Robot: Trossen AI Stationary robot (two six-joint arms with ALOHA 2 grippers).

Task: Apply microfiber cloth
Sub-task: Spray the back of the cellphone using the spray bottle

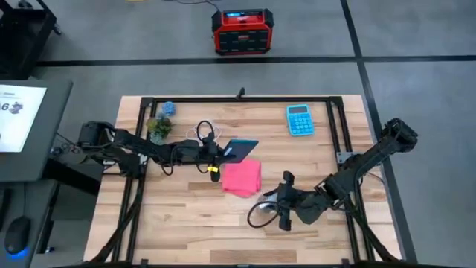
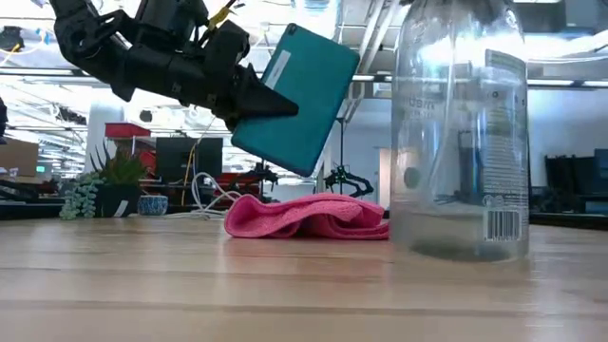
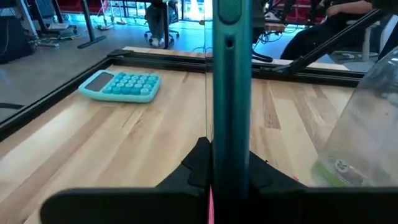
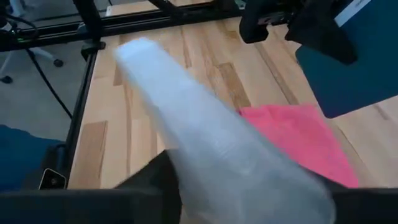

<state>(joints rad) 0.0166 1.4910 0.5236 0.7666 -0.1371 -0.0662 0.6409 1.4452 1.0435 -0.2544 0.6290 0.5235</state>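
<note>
From above, the microfiber cloth [image 1: 242, 179] lies crumpled on the bench [image 1: 186, 231], just beside and below the left end effector [image 1: 221, 153], which is clamped on a teal tablet [image 1: 242, 149]. The right end effector [image 1: 282, 211], nearer the front edge, grips a clear bottle [image 1: 269, 202].

At bench level, the tablet [image 2: 294, 95] hangs tilted above the cloth [image 2: 309, 217], apart from it; the bottle [image 2: 463, 133] stands beside it.

The left wrist view shows the tablet [image 3: 231, 93] edge-on and a blue calculator [image 3: 121, 86].

The right wrist view shows the cloth [image 4: 298, 138] beyond the bottle [image 4: 217, 149].

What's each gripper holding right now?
Left gripper: shut on the tablet, above the cloth.
Right gripper: shut on the bottle.
</note>
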